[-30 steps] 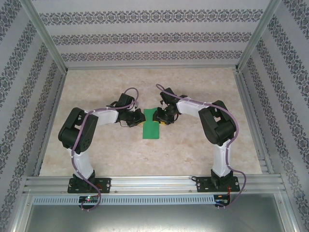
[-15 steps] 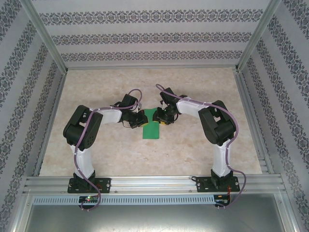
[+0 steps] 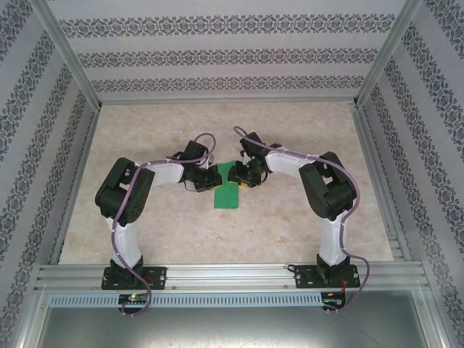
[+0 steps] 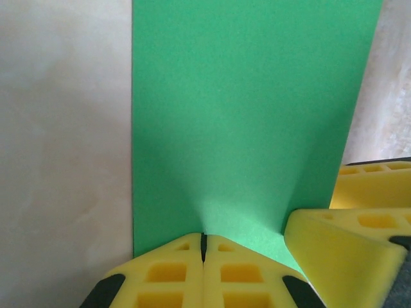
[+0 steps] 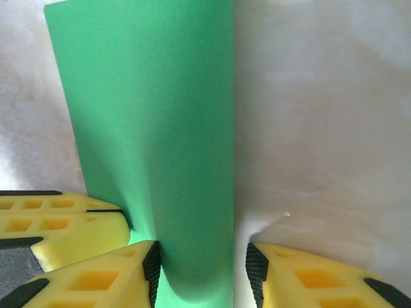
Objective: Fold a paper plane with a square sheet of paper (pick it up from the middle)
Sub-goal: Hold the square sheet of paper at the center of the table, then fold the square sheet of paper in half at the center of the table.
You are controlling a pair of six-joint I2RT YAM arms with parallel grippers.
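The square sheet of paper [image 3: 228, 191] lies mid-table as a bright green narrow oblong; no pointed paper plane shape is to be seen. My left gripper [image 3: 212, 179] is shut, its yellow fingertips [image 4: 186, 247] resting on the paper [image 4: 250, 115] near its left edge. My right gripper [image 3: 243, 177] comes in from the other side with its jaws apart. In the right wrist view a curled-up flap of the paper [image 5: 160, 128] rises between the fingers [image 5: 109, 276] of the right gripper [image 5: 202, 269], clear of the right-hand pad. The two grippers nearly touch.
The marble-patterned table [image 3: 304, 232] is ringed by an aluminium frame and patterned walls [image 3: 232, 54]. Both arm bases stand on the near rail [image 3: 232, 275]. One of the right gripper's yellow fingers [image 4: 350, 250] crowds the left wrist view.
My left gripper has lowered slightly onto the paper's left edge. The right arm has barely shifted and the paper lies in the same place.
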